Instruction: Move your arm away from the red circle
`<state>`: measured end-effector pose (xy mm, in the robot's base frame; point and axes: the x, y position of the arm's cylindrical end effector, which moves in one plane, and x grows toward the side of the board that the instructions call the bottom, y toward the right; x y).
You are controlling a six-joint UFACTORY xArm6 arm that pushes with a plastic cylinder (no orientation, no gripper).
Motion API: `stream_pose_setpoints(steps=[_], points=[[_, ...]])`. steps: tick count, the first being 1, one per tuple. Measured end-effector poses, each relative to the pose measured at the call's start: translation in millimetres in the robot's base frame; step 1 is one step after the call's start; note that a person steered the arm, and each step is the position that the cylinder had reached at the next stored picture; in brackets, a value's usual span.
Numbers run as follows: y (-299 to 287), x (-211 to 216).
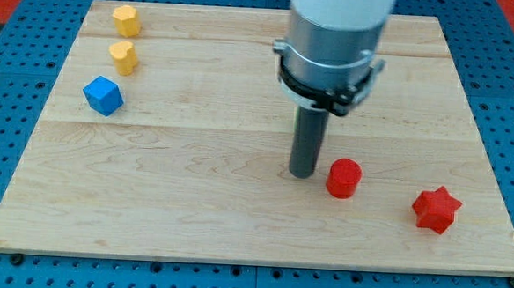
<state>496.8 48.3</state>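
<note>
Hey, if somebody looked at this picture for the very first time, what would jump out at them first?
The big grey arm dropping in from the view's top, ending in a dark rod whose tip stands close to the left of the red circle, a narrow gap between them. Next, the red star at the lower right of the wooden board. Far off at the upper left sit two yellow blocks and a blue cube.

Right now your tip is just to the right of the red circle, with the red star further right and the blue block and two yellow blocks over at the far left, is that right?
Not quite. The camera view shows my tip just to the left of the red circle, not its right. The rest holds: the red star lies further right, and the blue block and two yellow blocks sit at the far left.
</note>
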Motion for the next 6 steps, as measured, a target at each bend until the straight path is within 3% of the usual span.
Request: stream_pose_setpoints(steps=[4, 5, 6], points=[[70.0, 30.1], [28.4, -0.9], [35.2, -69.0]])
